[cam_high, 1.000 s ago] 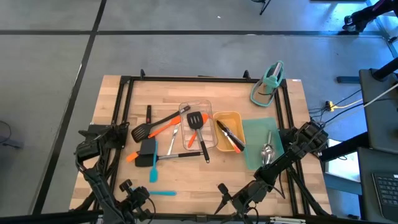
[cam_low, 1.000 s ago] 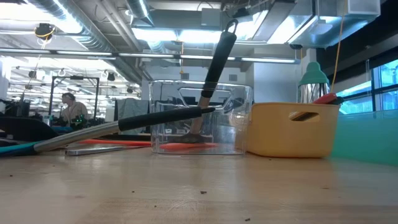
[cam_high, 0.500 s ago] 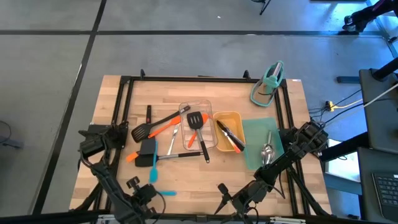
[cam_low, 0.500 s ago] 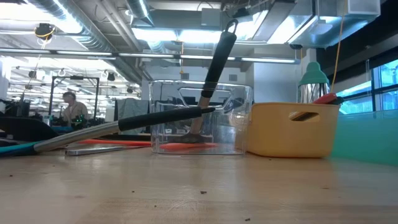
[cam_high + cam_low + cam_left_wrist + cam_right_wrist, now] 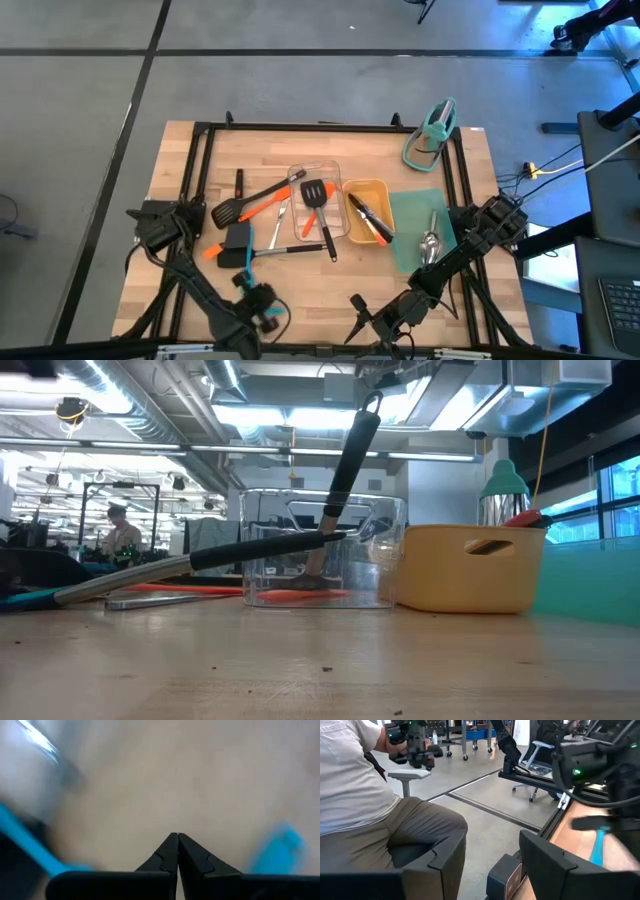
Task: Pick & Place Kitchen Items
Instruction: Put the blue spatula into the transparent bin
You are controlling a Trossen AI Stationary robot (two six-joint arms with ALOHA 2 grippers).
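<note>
Overhead view: the wooden table (image 5: pixel 180 160) carried a clear tray (image 5: pixel 300 172) at its centre, with a yellow tray (image 5: pixel 383 190) touching its right side and a green mat (image 5: pixel 408 218) just beyond that. A black slotted turner (image 5: pixel 318 196) lay in the clear tray, its handle running out over the near rim. A black-handled utensil and one with an orange-red handle lay in the yellow tray. A steel spoon (image 5: pixel 429 245) rested on the mat. Left of the clear tray lay a second black turner (image 5: pixel 228 211) with an orange spatula (image 5: pixel 262 205) crossing it, and nearer the front a black scraper (image 5: pixel 237 248) and a blue spatula (image 5: pixel 246 274). A teal stand (image 5: pixel 432 135) stood at the far right corner.

The left gripper (image 5: pixel 262 304) hung over the front edge of the table, near the blue spatula; in the left wrist view its fingers (image 5: pixel 167 855) were pressed together with nothing between them, and blurred blue shapes flanked them.

The right gripper (image 5: pixel 360 322) waited at the front edge, right of centre. In its wrist view the fingers (image 5: pixel 547 857) stood apart and empty, facing off the table toward a seated person (image 5: pixel 365 795).

Level view: the turner's handle (image 5: pixel 345 470) leaned upright out of the clear tray, beside the yellow tray.
</note>
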